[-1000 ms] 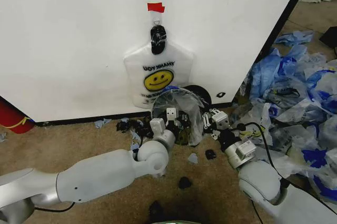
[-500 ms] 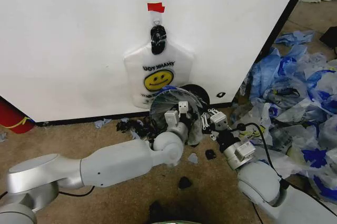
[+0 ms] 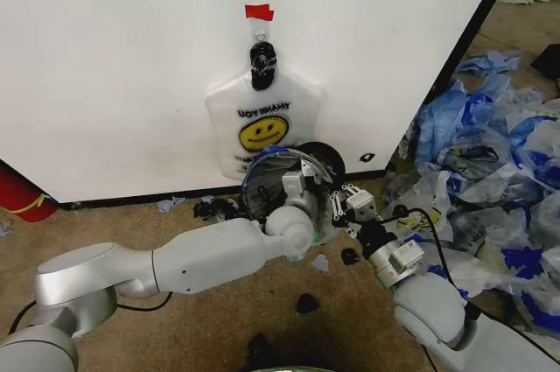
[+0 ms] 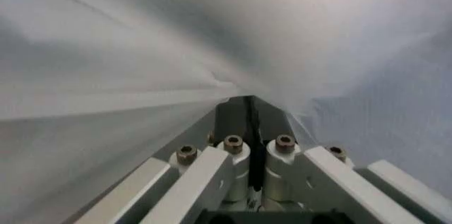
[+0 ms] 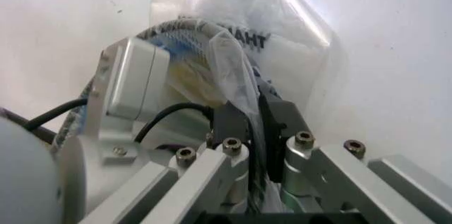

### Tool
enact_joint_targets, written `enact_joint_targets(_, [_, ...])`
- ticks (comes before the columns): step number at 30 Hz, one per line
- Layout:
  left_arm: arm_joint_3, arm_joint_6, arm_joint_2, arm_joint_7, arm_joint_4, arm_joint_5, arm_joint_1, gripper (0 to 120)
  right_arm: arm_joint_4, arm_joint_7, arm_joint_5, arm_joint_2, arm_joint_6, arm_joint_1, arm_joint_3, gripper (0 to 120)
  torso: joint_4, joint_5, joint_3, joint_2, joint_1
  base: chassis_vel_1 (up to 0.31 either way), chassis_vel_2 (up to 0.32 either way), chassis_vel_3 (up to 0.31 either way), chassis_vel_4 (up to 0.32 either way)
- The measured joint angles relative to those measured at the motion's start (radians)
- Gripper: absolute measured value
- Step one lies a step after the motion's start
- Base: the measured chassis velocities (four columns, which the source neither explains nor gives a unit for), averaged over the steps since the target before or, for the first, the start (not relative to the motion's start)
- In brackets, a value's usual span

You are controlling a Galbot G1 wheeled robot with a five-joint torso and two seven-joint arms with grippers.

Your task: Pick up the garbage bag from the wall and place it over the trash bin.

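A translucent white garbage bag [image 3: 271,181] with a blue rim is stretched open between my two grippers, low against the wall. My left gripper [image 3: 297,181] is shut inside it; thin white plastic [image 4: 211,54] spreads away from the tips in the left wrist view. My right gripper [image 3: 343,202] is shut on one edge of the bag. The black trash bin [image 3: 332,155] stands right behind the bag, mostly hidden by it. Another bag with a yellow smiley face [image 3: 262,131] hangs from a hook on the wall above.
A big pile of blue-streaked white plastic bags [image 3: 490,144] covers the floor to the right. A red cylinder [image 3: 17,193] stands at the far left by the wall. Dark scraps [image 3: 306,304] lie on the brown carpet near me.
My left arm has stretched forward and to the right, pushing its closed fingers into the open bag. The right gripper has shifted slightly, holding its edge.
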Motion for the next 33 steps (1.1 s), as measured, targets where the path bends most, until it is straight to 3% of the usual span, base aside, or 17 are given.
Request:
enact_joint_targets(11, [0.079,0.018,0.04,-0.04,-0.078,0.004,0.0,0,-0.009,-0.005,-0.001,0.008,0.005,-0.001,-0.003,0,0.0002,0.0001,0.0,0.0,0.0,0.0,0.0,0.0,0.0])
enact_joint_targets(20, [0.029,0.021,-0.019,-0.076,0.012,0.009,-0.023,0,0.017,-0.016,-0.014,0.004,0.015,-0.038,0.005,0,0.0001,0.0,0.0,0.0,0.0,0.0,0.0,0.0,0.0])
enact_joint_targets(25, [0.021,0.023,-0.02,-0.083,0.026,0.009,-0.039,0,0.016,-0.019,-0.023,0.016,0.019,-0.047,0.004,0,-0.0001,0.0,0.0,0.0,0.0,0.0,0.0,0.0,0.0])
enact_joint_targets(33, [0.054,0.041,0.025,-0.102,-0.057,0.013,-0.002,0,0.001,-0.021,-0.015,0.02,0.018,-0.039,-0.002,0,0.0,0.0,0.0,0.0,0.0,0.0,0.0,0.0,0.0])
